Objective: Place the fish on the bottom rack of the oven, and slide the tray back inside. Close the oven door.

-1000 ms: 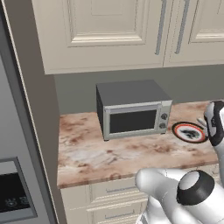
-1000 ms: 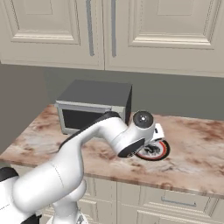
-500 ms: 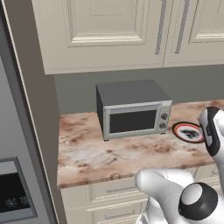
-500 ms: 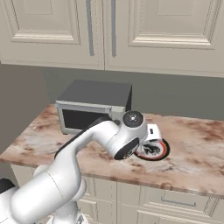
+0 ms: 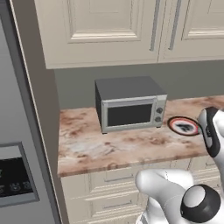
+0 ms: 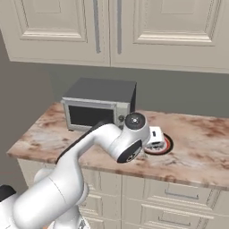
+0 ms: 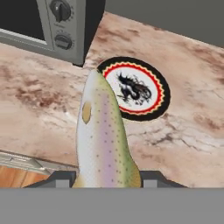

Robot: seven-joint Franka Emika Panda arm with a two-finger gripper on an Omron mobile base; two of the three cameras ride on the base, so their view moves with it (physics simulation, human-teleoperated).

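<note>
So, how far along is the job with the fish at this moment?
Done: the speckled green-and-pink fish is off the round black plate with the red rim and sits between the fingers of the claw, above the marbled brown counter. In hand: carrying it, near the small grey countertop box with two knobs. Left: laying it on the oven's bottom rack, sliding the rack in, closing the door.

No words, brands or numbers could be read anywhere. The round plate [image 7: 133, 89] carried only a dark drawn figure inside a red and yellow ring, and the toaster oven's knobs [image 7: 61, 10] bore no legible markings.
</note>
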